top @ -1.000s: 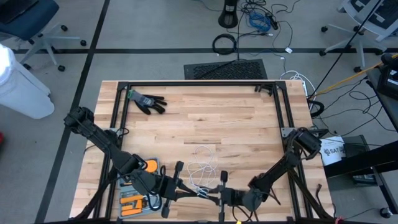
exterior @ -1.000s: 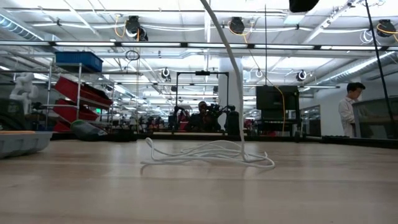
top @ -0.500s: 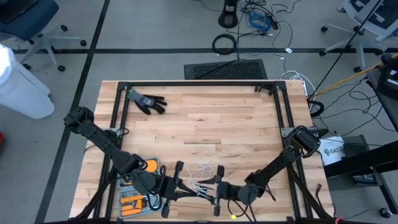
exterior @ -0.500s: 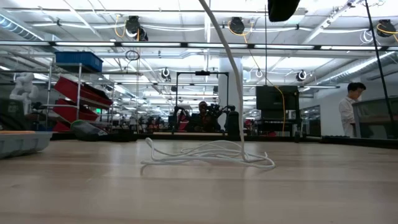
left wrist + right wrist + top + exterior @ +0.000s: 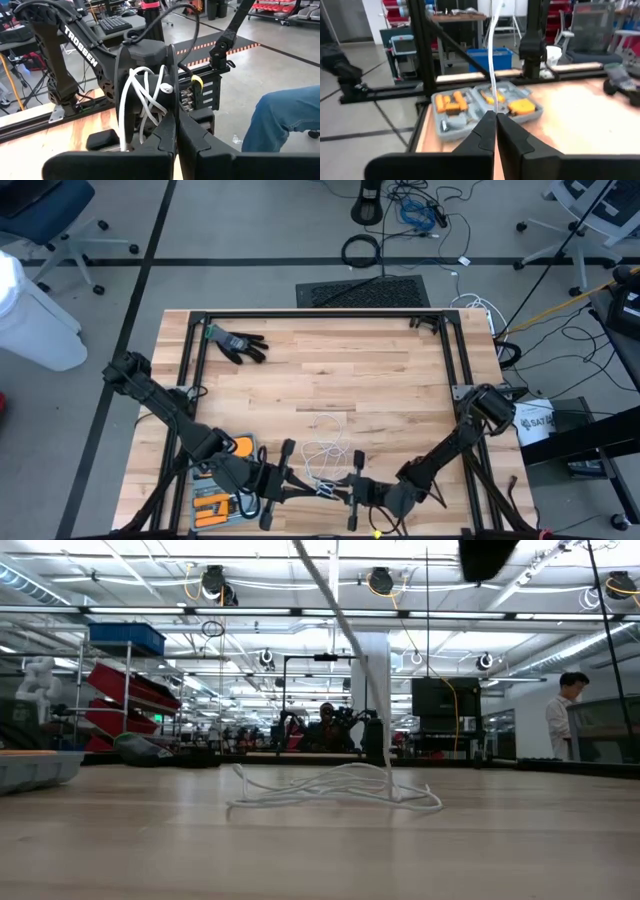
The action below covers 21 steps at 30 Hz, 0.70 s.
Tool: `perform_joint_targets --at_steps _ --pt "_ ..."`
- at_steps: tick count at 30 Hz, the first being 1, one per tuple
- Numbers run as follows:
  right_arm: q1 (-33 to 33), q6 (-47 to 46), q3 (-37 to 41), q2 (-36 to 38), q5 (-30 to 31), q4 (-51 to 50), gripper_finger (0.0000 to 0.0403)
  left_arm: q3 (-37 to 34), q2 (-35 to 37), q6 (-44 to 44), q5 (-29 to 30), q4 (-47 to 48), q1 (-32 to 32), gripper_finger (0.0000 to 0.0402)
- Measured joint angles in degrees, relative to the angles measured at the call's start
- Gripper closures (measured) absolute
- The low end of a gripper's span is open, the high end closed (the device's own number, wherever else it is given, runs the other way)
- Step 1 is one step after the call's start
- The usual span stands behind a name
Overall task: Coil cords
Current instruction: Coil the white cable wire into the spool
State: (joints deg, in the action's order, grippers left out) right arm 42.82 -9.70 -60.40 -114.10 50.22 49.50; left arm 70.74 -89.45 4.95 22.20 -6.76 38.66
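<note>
1. While its two dark fingers press together, the right gripper [image 5: 495,122] pinches a strand of the white cord [image 5: 492,60], which rises straight out from between the fingertips.
2. That right gripper [image 5: 348,485] sits low at the table's near edge, its arm reaching back to a base on the right rail.
3. Facing it, the left gripper [image 5: 176,127] is likewise closed, clamped on a small bundle of coiled white cord.
4. Seen from above, the left gripper [image 5: 322,489] is just beside the right one, almost tip to tip, its arm folded back toward the left rail.
5. Between and beyond the two grippers, the rest of the cord [image 5: 322,448] lies in loose loops on the wooden table [image 5: 380,380]; one strand climbs steeply from the heap [image 5: 335,785].
6. A grey tool tray [image 5: 485,107] with orange pieces lies under the left arm.
7. Well apart, a black glove [image 5: 236,342] rests near the far left corner.
</note>
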Motion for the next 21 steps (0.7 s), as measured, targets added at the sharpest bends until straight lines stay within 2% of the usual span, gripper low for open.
perform_joint_targets --at_steps 8,14,21 --pt "4.0 -4.72 0.0 0.0 4.28 -1.75 0.0402 0.0 0.0 -0.04 2.31 0.06 2.14 0.0395" --pt "4.66 -5.5 0.0 0.0 3.67 -0.89 0.0403 0.0 0.02 -1.56 2.68 0.3 3.04 0.0395" --pt "5.74 -3.72 0.0 1.59 3.25 -0.2 0.0403 0.0 0.07 -5.81 2.29 6.71 3.9 0.0395"
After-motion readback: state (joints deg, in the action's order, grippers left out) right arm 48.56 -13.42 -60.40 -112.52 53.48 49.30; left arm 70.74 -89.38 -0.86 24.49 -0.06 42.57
